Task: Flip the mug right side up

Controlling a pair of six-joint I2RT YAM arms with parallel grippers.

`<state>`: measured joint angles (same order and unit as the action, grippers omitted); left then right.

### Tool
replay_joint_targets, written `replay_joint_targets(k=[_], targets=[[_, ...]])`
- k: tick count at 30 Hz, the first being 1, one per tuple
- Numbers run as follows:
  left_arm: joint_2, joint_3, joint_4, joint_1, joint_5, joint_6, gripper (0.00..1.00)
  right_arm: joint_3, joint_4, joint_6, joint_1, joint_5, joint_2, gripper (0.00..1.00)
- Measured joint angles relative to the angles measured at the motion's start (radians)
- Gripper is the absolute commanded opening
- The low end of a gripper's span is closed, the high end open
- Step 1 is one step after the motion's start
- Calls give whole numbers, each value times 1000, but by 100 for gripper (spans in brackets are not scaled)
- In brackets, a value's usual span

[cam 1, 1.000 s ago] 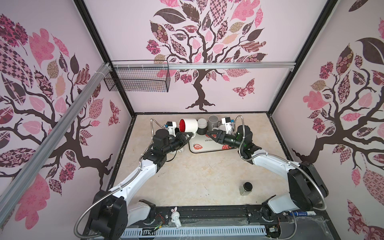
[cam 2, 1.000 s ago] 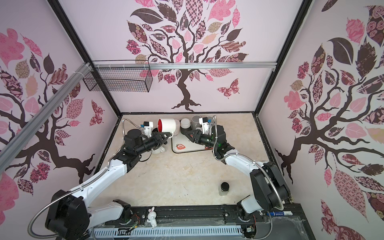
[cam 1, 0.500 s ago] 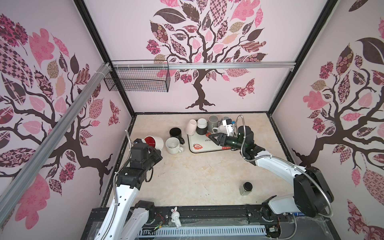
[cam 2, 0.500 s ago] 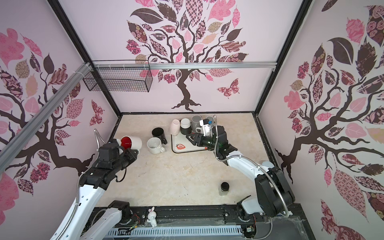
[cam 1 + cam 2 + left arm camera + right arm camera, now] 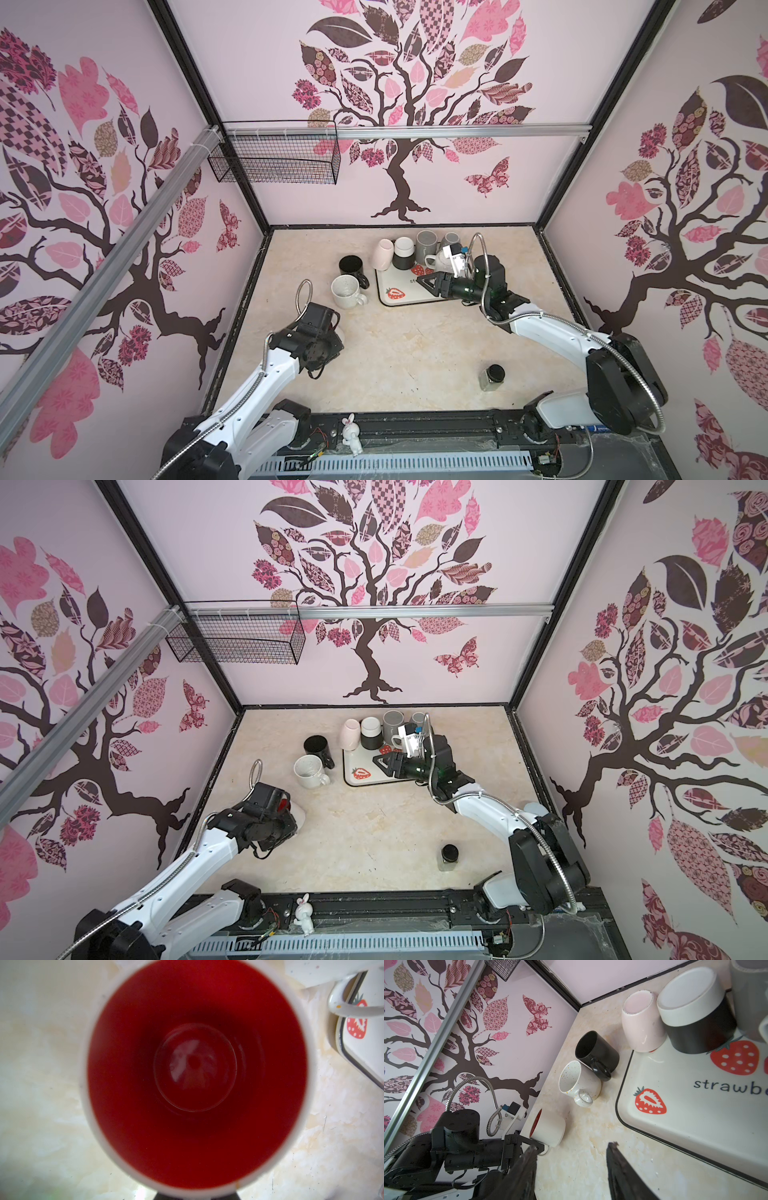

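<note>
We held the mug (image 5: 550, 1126) by its handle side in the shut left end effector (image 5: 539, 1147), judging it rigid, slick, breakable; right end effector (image 5: 571, 1167) half-open, empty.

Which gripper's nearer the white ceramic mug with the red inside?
Left. The left gripper grips the handle of the white ceramic mug with red inside; the right gripper hangs open over the strawberry-print tray, well apart.
</note>
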<state>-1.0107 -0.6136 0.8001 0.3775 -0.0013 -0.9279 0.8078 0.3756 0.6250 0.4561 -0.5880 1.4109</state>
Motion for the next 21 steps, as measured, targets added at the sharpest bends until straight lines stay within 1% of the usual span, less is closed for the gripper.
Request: replay_joint_targets(k=[7, 11, 16, 21], targets=[[-139, -55, -46, 59, -90, -39, 0, -34, -14, -7, -26, -11, 0, 58], [-224, -97, -72, 79, -133, -66, 0, -35, -35, -38, -41, -6, -5, 60], [-262, -110, -101, 97, -161, -107, 0, -35, -67, -83, -47, 10, -17, 60], [-295, -131, -125, 97, -173, -144, 0, -35, -60, -84, -51, 13, -17, 60]])
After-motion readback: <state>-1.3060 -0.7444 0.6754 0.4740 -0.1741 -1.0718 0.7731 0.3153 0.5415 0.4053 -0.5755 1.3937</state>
